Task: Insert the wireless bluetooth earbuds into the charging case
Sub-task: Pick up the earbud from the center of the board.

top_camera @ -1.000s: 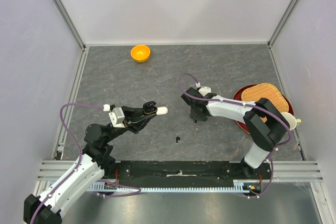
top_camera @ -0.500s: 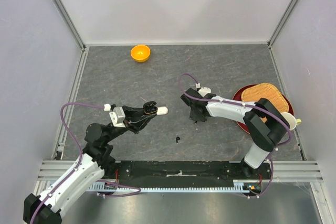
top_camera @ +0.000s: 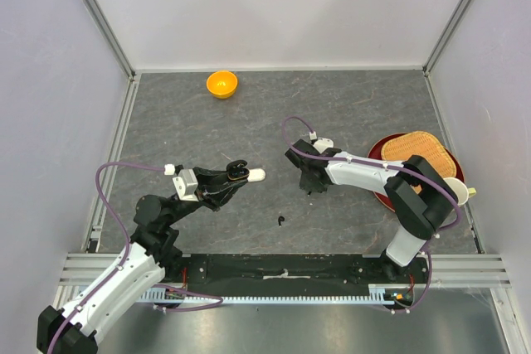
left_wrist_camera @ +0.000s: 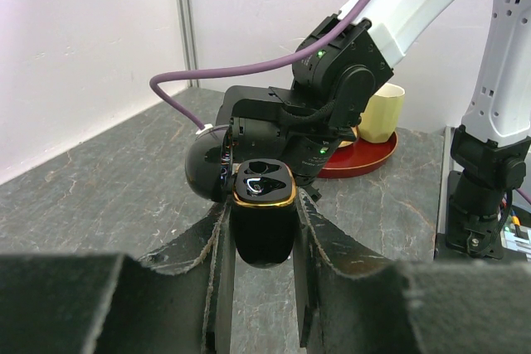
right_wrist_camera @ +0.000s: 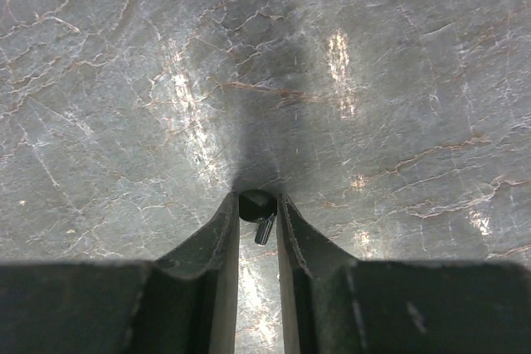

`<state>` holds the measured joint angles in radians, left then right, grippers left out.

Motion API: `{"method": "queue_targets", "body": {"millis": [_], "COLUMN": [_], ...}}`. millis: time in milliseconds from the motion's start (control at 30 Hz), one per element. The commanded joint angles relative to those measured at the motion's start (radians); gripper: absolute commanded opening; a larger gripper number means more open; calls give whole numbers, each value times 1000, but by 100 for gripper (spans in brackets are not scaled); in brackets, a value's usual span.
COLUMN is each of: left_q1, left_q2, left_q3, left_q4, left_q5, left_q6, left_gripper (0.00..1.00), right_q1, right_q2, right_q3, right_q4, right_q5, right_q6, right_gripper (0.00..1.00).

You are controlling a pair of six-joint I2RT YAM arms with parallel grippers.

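My left gripper (top_camera: 235, 177) is shut on the charging case (top_camera: 238, 171) and holds it above the table. In the left wrist view the glossy black case (left_wrist_camera: 264, 225) sits upright between the fingers (left_wrist_camera: 211, 246), its lid (left_wrist_camera: 204, 177) swung open to the left and the gold-rimmed wells facing up. A white oblong piece (top_camera: 257, 175) shows beside the case; I cannot tell what it is. My right gripper (top_camera: 311, 185) points down at the table, its fingertips closed round a black earbud (right_wrist_camera: 254, 204) with a short stem. A second black earbud (top_camera: 282, 220) lies loose on the table between the arms.
An orange bowl (top_camera: 221, 84) stands at the back. A red plate (top_camera: 383, 196) with a wicker basket (top_camera: 419, 153) and a cream cup (top_camera: 459, 191) stands at the right. The right arm fills the space just beyond the case in the left wrist view (left_wrist_camera: 332, 80).
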<state>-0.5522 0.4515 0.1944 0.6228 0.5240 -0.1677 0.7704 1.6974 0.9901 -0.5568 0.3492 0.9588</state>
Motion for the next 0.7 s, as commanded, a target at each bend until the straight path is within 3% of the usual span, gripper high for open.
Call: {"method": "queue_targets", "body": {"millis": [0, 300, 667], "left_q1": [-3, -3, -2], "left_q2": [0, 1, 30], "left_q3": [5, 2, 16], "left_q4": [29, 25, 12], "left_q5": [-19, -30, -61], "left_q6": [20, 19, -1], "left_gripper": [2, 2, 2], "right_q1": [6, 29, 170], "right_q2": [-18, -160, -426], "right_q3": [-1, 24, 45], "right_q4": [-18, 24, 169], "right_q5": [7, 120, 310], "right_q6": [5, -112, -262], "right_gripper": [21, 3, 0]}}
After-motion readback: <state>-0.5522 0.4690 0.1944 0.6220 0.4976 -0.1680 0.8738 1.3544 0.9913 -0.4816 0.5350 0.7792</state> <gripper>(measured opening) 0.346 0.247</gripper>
